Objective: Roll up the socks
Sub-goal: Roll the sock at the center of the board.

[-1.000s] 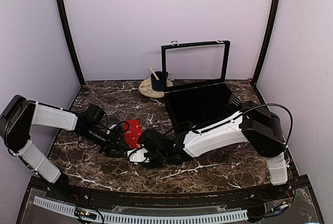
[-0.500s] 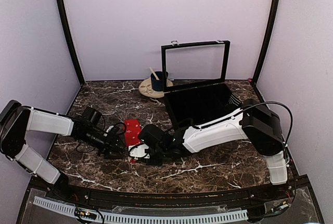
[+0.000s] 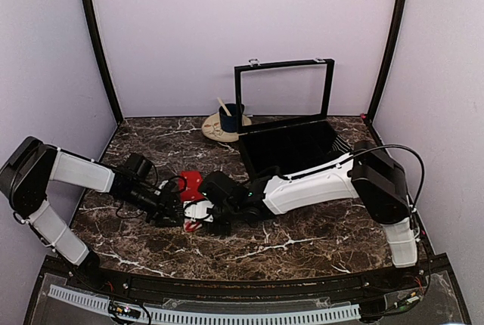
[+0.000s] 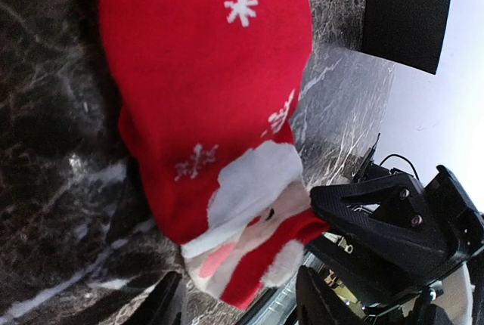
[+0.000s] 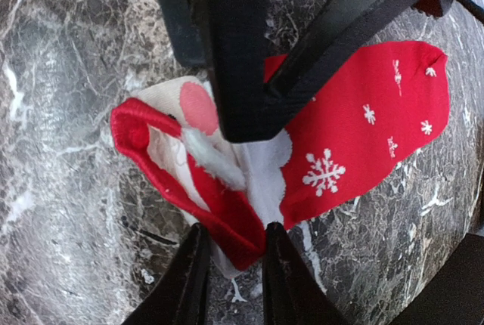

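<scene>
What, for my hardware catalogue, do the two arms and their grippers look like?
Left arm and right arm: white shell links between black joints, thin black cables looping alongside. Left gripper and right gripper: black, angular, two-fingered.

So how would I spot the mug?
Look to the back of the marble table, just left of the black box and its raised lid. There a tan plate holds the mug: small, dark blue, with a stick poking out, the only blue thing there.
</scene>
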### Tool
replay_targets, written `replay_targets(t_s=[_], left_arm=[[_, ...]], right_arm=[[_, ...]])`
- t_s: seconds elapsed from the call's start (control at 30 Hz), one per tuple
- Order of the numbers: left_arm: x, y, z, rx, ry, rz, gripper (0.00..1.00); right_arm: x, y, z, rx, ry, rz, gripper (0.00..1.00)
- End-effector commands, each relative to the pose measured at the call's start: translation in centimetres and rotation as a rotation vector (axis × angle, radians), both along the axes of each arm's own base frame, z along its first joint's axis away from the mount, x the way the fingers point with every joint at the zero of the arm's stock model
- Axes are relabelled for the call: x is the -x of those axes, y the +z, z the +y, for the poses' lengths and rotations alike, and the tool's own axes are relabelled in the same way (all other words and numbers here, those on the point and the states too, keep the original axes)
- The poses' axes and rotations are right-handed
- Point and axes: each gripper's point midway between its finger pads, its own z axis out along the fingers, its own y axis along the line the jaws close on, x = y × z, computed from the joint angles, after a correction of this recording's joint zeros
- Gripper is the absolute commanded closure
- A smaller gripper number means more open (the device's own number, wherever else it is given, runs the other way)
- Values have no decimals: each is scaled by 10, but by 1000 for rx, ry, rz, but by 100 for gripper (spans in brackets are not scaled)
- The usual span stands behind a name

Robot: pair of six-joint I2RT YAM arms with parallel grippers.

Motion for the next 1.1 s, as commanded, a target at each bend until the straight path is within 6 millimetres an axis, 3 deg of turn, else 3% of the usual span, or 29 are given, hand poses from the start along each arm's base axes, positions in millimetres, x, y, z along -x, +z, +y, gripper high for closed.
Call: replay_targets(t_s=[0.0, 0.23, 0.33, 0.57, 0.67, 0.93, 1.07], left_arm=[[-6, 4, -2, -8, -18, -31, 49], [-11, 7, -2, -13, -12, -47, 50], [-13, 10, 0, -25, -6, -69, 51], [-18, 19, 11, -74, 45, -192, 49], [-19, 23, 18, -93, 85, -241, 49], [-28, 53, 37, -123, 201, -445, 49], [-26, 64, 37, -117, 196, -514, 51]], right_arm=[[-8, -6, 2, -10, -11, 81, 86], [-7, -17, -1, 8, -19, 212, 100], [-6, -17, 1, 7, -19, 267, 100], [-18, 14, 15, -95, -64, 509, 100], [-23, 18, 18, -91, -98, 609, 100], [-32, 2, 17, -41, -177, 793, 100], [-32, 1, 15, -45, -197, 865, 100]])
